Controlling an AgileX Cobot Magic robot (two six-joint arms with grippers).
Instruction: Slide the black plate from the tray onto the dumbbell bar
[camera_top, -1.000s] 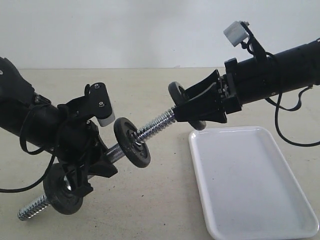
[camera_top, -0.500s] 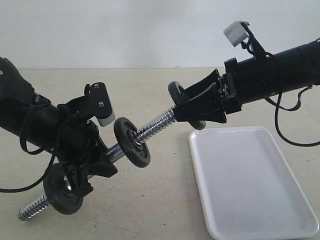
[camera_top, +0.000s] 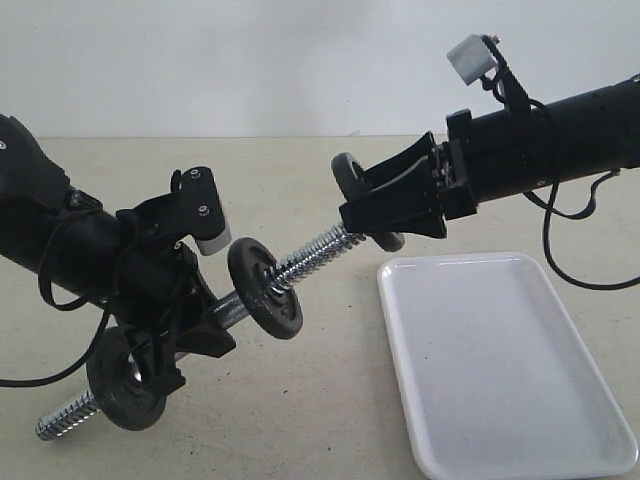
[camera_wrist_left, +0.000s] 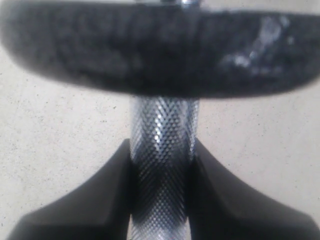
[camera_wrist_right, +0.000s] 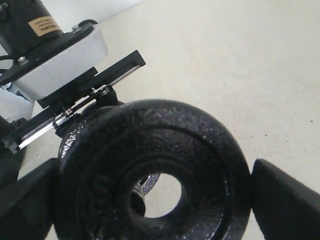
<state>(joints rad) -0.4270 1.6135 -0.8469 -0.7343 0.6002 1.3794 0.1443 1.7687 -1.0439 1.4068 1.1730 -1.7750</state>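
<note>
One plate, off tray, held by my right gripper at tip of bar (left gripper clamps bar); sliding on pending.

A pale beige table with fine dark speckles fills the lower part of the exterior view. It meets a plain off-white wall along a straight horizontal line. The light is soft and even, casting only faint, blurred shadows.
</note>
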